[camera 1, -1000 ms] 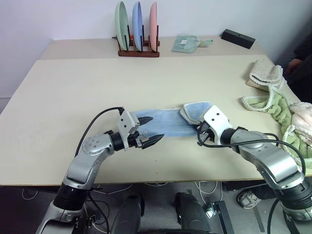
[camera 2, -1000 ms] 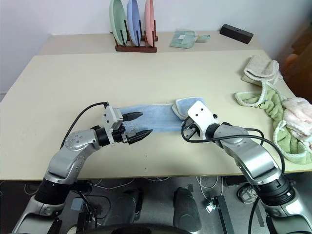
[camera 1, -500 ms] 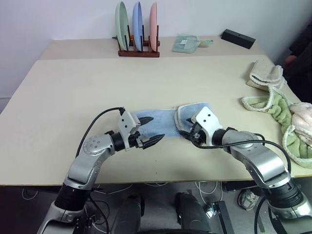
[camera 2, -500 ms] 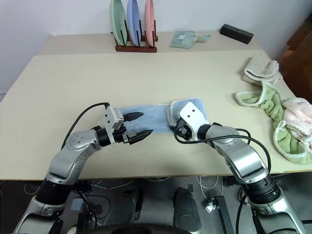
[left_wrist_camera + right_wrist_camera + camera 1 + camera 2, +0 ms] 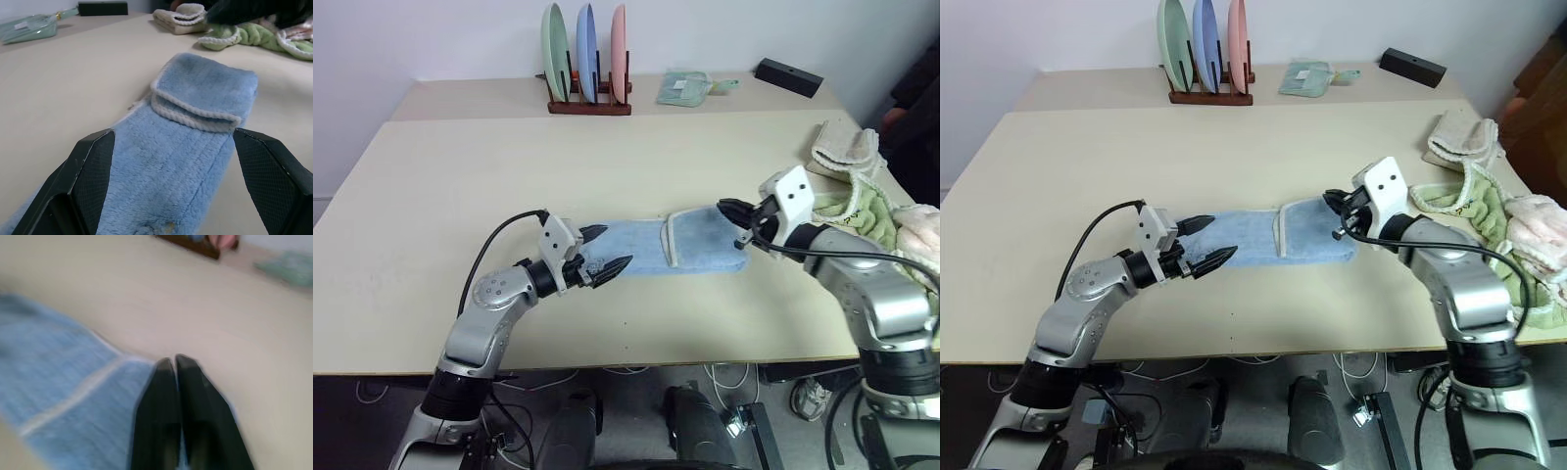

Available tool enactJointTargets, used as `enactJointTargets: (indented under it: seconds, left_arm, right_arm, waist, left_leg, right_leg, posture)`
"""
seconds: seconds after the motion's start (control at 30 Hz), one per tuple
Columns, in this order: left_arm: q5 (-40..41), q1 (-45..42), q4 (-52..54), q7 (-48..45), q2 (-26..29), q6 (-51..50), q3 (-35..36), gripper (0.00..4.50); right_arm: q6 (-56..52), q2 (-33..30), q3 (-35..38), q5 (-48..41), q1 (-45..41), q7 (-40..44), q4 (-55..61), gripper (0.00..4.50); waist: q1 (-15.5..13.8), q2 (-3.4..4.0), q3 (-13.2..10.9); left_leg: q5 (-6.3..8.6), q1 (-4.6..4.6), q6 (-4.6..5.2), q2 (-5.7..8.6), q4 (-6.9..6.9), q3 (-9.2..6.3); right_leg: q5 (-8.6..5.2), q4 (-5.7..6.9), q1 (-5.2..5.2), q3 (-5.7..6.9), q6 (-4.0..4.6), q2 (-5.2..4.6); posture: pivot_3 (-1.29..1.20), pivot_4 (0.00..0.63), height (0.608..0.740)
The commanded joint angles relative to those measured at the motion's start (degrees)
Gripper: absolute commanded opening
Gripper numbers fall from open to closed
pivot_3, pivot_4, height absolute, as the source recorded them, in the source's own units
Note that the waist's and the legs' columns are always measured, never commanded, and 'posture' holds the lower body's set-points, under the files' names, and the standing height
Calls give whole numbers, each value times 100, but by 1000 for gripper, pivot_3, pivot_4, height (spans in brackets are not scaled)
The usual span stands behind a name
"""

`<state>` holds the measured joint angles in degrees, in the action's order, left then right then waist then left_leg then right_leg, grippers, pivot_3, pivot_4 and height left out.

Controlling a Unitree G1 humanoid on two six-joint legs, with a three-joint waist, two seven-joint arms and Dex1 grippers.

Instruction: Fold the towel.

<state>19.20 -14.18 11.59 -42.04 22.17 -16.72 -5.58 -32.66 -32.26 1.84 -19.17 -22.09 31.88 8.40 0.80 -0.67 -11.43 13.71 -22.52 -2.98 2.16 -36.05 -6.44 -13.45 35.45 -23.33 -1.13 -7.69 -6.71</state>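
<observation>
A: Start with the head camera. Where is the towel [image 5: 656, 247]?

B: It lies flat as a long light blue strip near the front middle of the pale surface [image 5: 489, 166]. Its right end is doubled back over itself, and a whitish hem runs across the strip where that flap ends.

A: And the claws?

B: The left claw [image 5: 607, 250] is level at the towel's left end, its two black fingers spread wide with nothing between them. The right claw [image 5: 732, 215] is at the towel's far right corner, just above it, fingers pressed together and empty.

A: Anything else on the surface?

B: A wooden rack [image 5: 589, 106] with green, blue and pink plates at the back, a small mint plastic packet and a black box [image 5: 789, 76] beside it. A cream towel [image 5: 842, 147] and a green towel [image 5: 862, 211] are bunched on the right edge.

A: Left wrist view?

B: The left claw's fingers [image 5: 88, 171] stand far apart on either side of the blue strip, which runs away to the folded flap. The cream and green towels lie beyond.

A: Right wrist view?

B: The two black fingers [image 5: 166, 411] are shut tip to tip, with the towel's hemmed corner under them; whether they touch it I cannot tell.
</observation>
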Motion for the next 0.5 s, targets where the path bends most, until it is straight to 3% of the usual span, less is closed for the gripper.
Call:
enactJointTargets:
  seconds: [0.03,0.23,0.47,0.5]
  left_arm:
    - [-45,1,133,46,-5,124,27,3925]
    - [-55,285,419,200,43,-1,41,3925]
    - [100,815,1016,510,117,-388,227,3925]
    - [199,925,1153,607,101,-533,311,3925]
  right_arm:
    - [596,209,-275,282,-26,142,-508,29]
    - [1170,405,-784,827,149,265,-1232,29]
    - [1315,392,-451,787,28,271,-977,29]
    - [1274,365,-362,707,-12,298,-840,268]
  waist:
    - [3,1,0]
    - [4,1,0]
    - [9,0,2]
    - [6,1,1]
  left_leg:
    - [0,0,0,0,0,0]
    - [0,1,0,0,0,0]
    - [0,4,0,0,-1,-1]
    - [0,4,0,0,-1,0]
  right_leg:
    - [0,0,-1,0,0,0]
    - [1,0,-1,0,-1,0]
    - [1,2,3,-1,-1,0]
    - [1,1,2,-1,-1,0]
  posture:
    - [0,150,740]
    - [0,150,740]
    - [0,150,740]
    - [0,150,740]
